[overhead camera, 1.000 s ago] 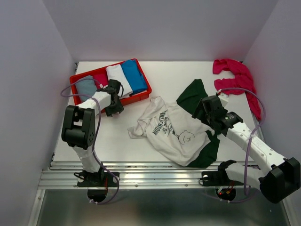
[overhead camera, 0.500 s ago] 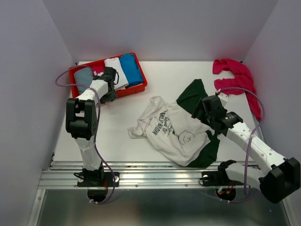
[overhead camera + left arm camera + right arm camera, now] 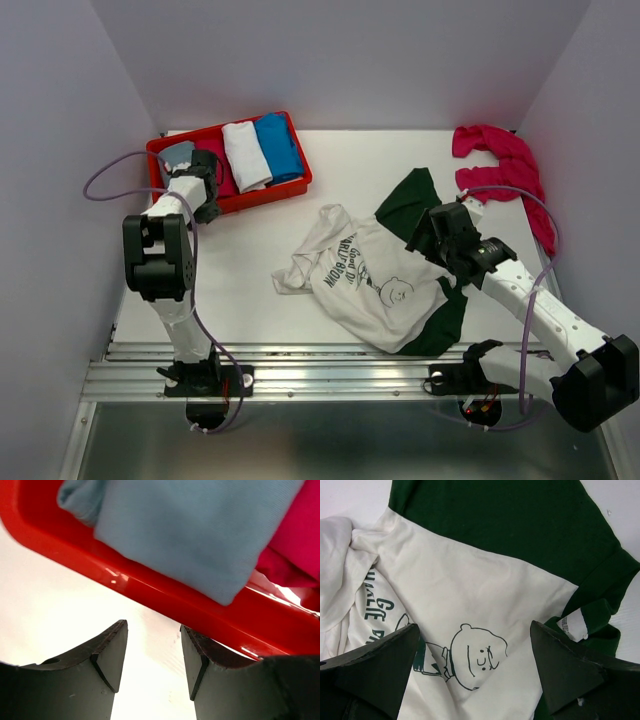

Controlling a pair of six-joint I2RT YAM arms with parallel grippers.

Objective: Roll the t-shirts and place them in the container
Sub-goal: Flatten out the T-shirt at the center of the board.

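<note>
Cream-and-green t-shirt (image 3: 362,282) beneath right pincer (image 3: 429,233)

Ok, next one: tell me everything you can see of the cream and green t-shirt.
The cream t-shirt is soft cloth with dark green sleeves and a dark green cartoon figure and lettering printed on the chest. It lies crumpled and unrolled, print up, on the white table right of centre, with one sleeve spread toward the back and its left edge bunched. The right gripper hangs over it with jaws wide open; they do not touch the cloth.
</note>
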